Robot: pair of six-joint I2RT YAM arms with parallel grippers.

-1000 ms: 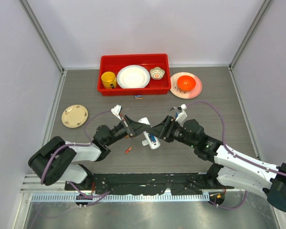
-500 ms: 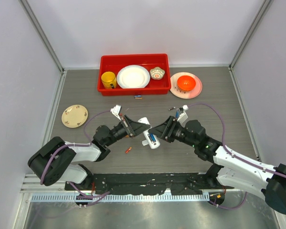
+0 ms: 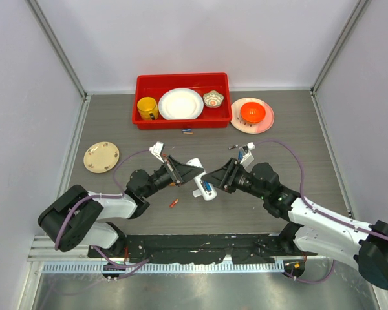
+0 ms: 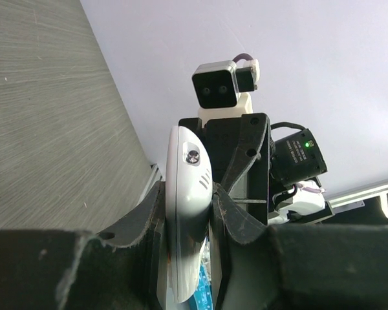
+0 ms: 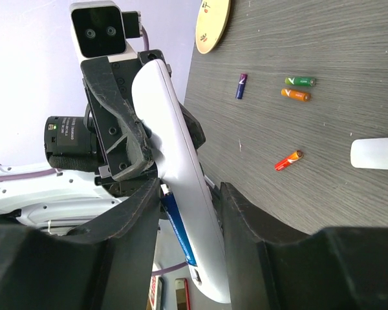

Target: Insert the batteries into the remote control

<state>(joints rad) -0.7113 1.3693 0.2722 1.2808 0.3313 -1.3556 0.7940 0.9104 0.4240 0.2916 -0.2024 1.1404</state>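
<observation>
The white remote control is held off the table at mid-front, with my left gripper shut on its middle. The left wrist view shows it edge-on between the pads. A blue battery lies in the remote control's slot. My right gripper straddles the remote and that battery, with thin gaps still showing beside its fingers. Loose batteries lie on the table: a red-orange one, an orange one, a green one and a purple one.
A red bin with a yellow mug, a white plate and a small bowl stands at the back. Right of it sits a pink plate with an orange bowl. A beige plate lies at the left. The flat white cover rests on the table.
My right gripper's jaws have narrowed around the remote control. The left gripper and remote have stayed still.
</observation>
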